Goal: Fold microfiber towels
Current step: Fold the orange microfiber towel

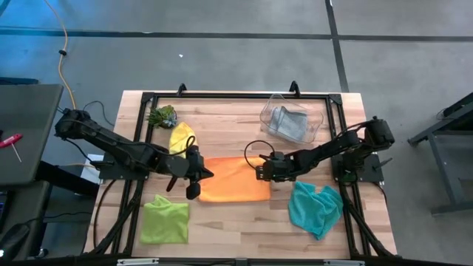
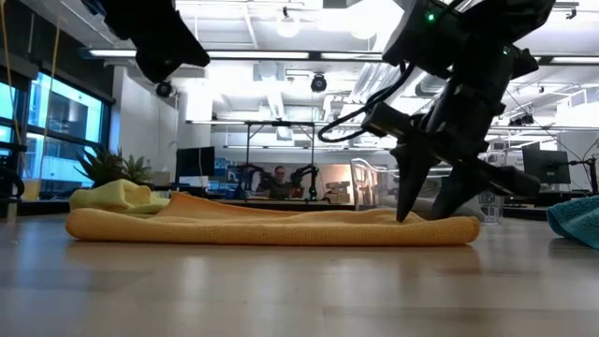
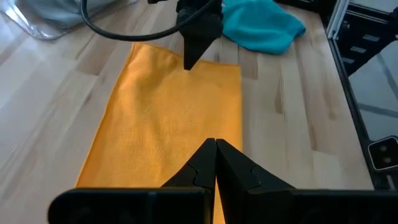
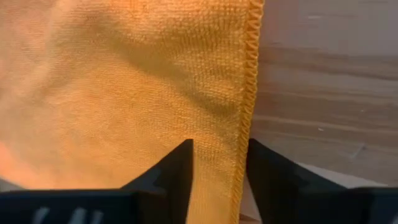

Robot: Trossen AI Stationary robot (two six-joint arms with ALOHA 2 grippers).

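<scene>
Right tool (image 1: 260,171) part-open astride orange towel's (image 1: 233,185) hemmed right edge — left tool (image 1: 194,186) shut, empty, at left edge.

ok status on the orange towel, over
Left gripper shut, over orange towel's left edge. Right gripper straddling its right hem, closing. Nothing in the way.

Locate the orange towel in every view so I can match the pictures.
High view: orange towel lies mid-table between both arms.
Low view: long flat mound across the middle.
Left wrist view: spread ahead of the shut left pincer.
Right wrist view: fills the frame.
Shared landmark: right pincer at its edge.
</scene>
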